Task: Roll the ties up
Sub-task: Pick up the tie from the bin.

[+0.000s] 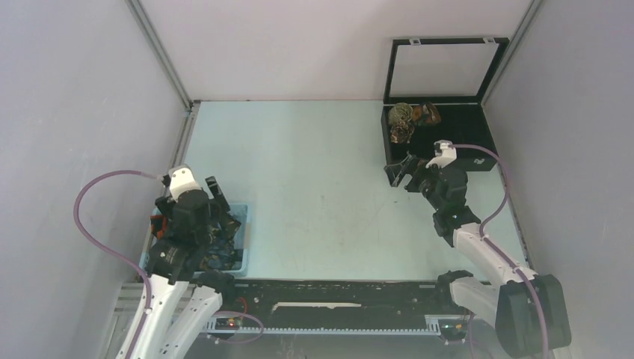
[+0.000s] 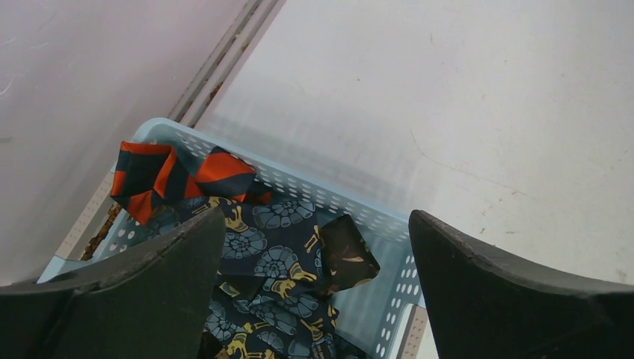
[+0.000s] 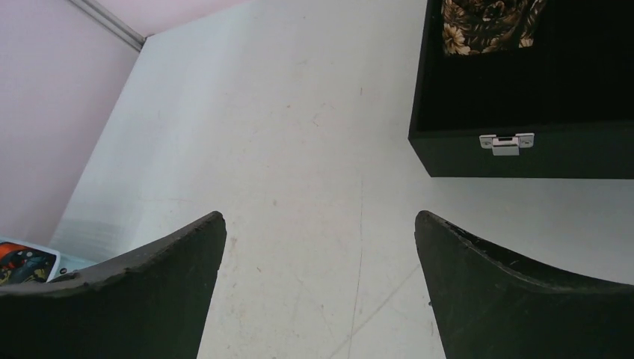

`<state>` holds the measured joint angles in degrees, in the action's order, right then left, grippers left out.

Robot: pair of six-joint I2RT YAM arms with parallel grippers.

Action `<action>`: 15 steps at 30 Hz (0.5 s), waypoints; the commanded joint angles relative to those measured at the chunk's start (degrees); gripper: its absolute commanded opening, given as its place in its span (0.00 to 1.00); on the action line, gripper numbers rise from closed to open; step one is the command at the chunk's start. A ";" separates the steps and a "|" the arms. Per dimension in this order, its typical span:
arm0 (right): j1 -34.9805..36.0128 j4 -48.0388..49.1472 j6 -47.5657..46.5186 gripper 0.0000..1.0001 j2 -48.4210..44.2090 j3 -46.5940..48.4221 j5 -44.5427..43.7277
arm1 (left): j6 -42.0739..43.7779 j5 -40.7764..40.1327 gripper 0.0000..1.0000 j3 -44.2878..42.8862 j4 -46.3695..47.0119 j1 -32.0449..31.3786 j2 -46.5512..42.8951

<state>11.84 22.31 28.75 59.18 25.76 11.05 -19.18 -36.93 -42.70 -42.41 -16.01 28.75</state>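
A dark navy tie (image 2: pixel 273 269) with blue and yellow shell shapes lies crumpled in a light blue basket (image 2: pixel 374 221). An orange-red and black tie (image 2: pixel 176 176) hangs over the basket's far left rim. A brown pointed end (image 2: pixel 348 254) lies on the navy one. My left gripper (image 2: pixel 314 247) is open and empty just above the basket; the top view shows it over the basket (image 1: pixel 243 224). My right gripper (image 3: pixel 320 224) is open and empty above bare table, in front of the black box (image 1: pixel 441 138). Rolled ties (image 1: pixel 407 120) lie coiled in the box's far left corner.
The black box has its lid (image 1: pixel 441 67) standing open against the back wall and a silver latch (image 3: pixel 507 142) on its front. Grey walls close the table on three sides. A black rail (image 1: pixel 336 288) runs along the near edge.
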 commanded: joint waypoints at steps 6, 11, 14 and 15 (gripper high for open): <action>4.73 -1.81 -4.76 1.00 -1.25 3.47 -7.46 | -8.77 -2.84 1.00 -5.30 -4.81 4.06 2.64; 7.71 -4.23 -6.89 1.00 0.30 5.94 -10.40 | -11.16 8.75 1.00 -7.23 -6.33 16.45 4.50; 7.60 -5.01 -6.57 1.00 0.68 6.24 -10.78 | -12.18 13.33 0.99 -7.29 -7.00 24.37 5.21; 7.48 -5.07 -6.52 1.00 0.68 6.23 -10.86 | -12.65 14.94 0.99 -7.07 -7.18 26.47 5.28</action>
<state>19.44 17.32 23.70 59.46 29.28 2.94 -28.56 -29.91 -48.49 -48.12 3.46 33.19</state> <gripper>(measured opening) 0.997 0.994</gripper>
